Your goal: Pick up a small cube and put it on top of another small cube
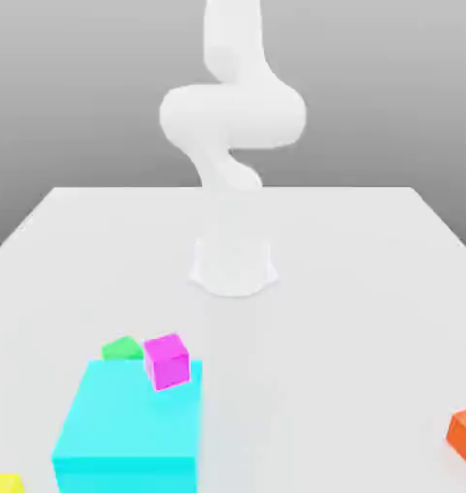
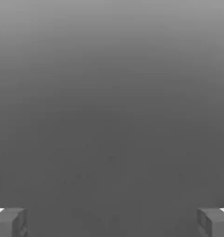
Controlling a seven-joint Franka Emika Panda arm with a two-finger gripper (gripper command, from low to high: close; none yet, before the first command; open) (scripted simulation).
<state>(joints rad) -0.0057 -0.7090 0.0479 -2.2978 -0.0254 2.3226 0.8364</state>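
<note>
My hand (image 2: pixel 112 223) is released, its 2 fingers apart; I see the orange-red cube (image 1: pixel 465 436) on the worktop (image 1: pixel 323 347) at the exterior view's right

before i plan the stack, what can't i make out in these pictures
- Yellow piece: cut off by the exterior view's edge
- Orange-red cube: partly cut off by its right edge
- Green piece: lower part hidden there behind the cyan block
- Cyan block's base: cut off by its bottom edge
</note>
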